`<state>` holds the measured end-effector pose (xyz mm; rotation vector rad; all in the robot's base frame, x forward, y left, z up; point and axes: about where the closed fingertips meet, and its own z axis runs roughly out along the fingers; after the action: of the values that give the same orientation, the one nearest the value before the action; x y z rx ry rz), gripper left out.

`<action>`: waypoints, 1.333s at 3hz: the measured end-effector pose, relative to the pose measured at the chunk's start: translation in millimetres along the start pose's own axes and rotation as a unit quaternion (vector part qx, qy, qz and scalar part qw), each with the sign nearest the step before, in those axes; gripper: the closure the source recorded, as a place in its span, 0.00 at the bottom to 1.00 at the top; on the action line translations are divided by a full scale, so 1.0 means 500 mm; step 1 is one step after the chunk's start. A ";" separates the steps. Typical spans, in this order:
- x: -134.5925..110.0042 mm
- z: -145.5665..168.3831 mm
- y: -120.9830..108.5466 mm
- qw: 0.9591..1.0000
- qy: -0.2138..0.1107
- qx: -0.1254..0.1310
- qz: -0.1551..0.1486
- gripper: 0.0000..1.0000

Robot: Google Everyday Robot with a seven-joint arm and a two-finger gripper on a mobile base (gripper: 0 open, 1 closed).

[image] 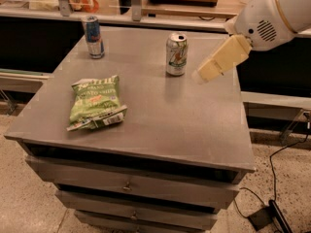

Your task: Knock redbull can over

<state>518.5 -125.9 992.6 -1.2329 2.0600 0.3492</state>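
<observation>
The surface (pixel 170 113) is a plain dull grey, and the drawer fronts (pixel 131 184) below it match. Near its far left corner the redbull can (pixel 93 37) is dark blue and silver with a small red mark and a silver top. The wider can (pixel 176 54) is silver-white with green and red markings. The chip bag (pixel 95 102) is bright green with white lettering. Over the right side, the end effector (pixel 210 70) is pale cream on a white arm (pixel 272 13). The floor (pixel 19 198) is speckled beige.

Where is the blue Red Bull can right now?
In the camera view, the redbull can stands upright at the table's far left corner, left of the silver-white can. The gripper hovers just right of that silver-white can.
</observation>
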 end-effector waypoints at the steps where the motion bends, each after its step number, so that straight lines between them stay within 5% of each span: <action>1: -0.030 0.021 0.002 0.999 -0.043 0.002 0.029 0.00; 2: -0.096 0.075 0.004 0.994 -0.104 -0.004 0.032 0.00; 4: -0.232 0.212 -0.046 0.981 -0.186 0.027 0.037 0.00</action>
<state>618.5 -2.8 998.6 -0.9750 1.7819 0.5132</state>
